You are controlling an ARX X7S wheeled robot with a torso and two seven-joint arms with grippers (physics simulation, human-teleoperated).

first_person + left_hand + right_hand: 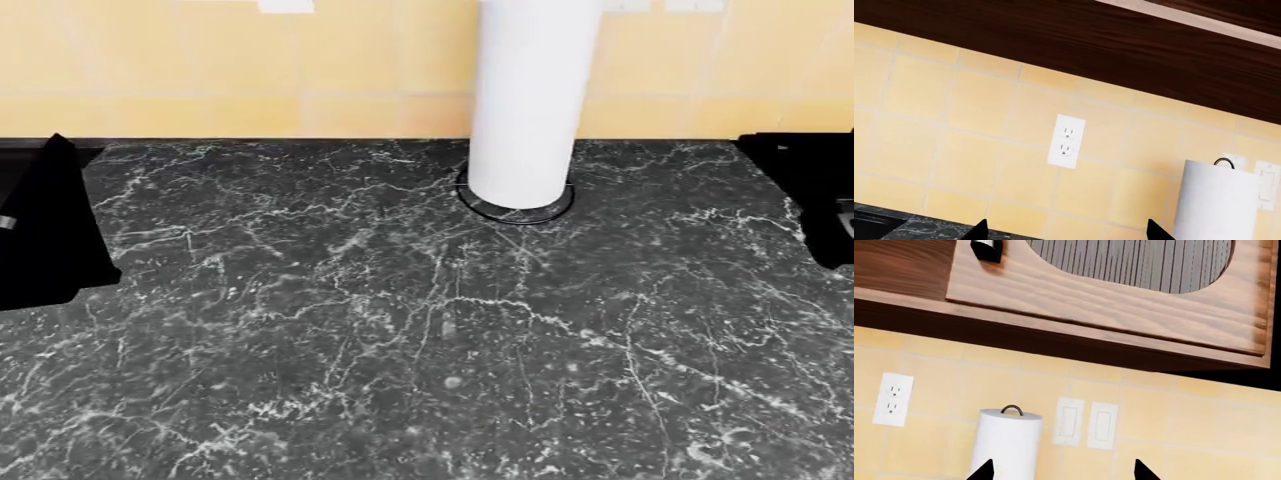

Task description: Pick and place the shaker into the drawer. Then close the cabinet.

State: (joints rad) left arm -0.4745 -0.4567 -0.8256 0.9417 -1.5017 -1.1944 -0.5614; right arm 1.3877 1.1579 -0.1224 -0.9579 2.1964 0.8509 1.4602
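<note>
Head view gives you only the tabletop (pixel 334 330), dark marble with nothing on it but the paper towel roll (pixel 527 100) standing in its wire ring at the back wall; neither the shaker nor the drawer shows in any picture, so you have nothing yet to aim at. Your left arm (pixel 47 225) and right arm (pixel 814 195) show there as black shapes at the two edges. Both wrist cameras face the tiled wall: the left one sees an outlet (pixel 1066 141) and the roll, the right one sees the roll (pixel 1006 442), two switches (pixel 1086 425) and, above, a wood cabinet door (pixel 1121 300) with a ribbed arched panel. The left pincer (pixel 1067 231) shows two black tips standing wide apart with nothing between them, so it is open and empty; the right pincer (pixel 1062 471) looks the same. The risk from here is moving blind: if you swing an arm or turn the base before you have found the shaker, you could clip the roll and tip it, or drive a raised pincer into the wall or the upper cabinet. Also, that arched door is not the drawer, so don't take it for your target.
</note>
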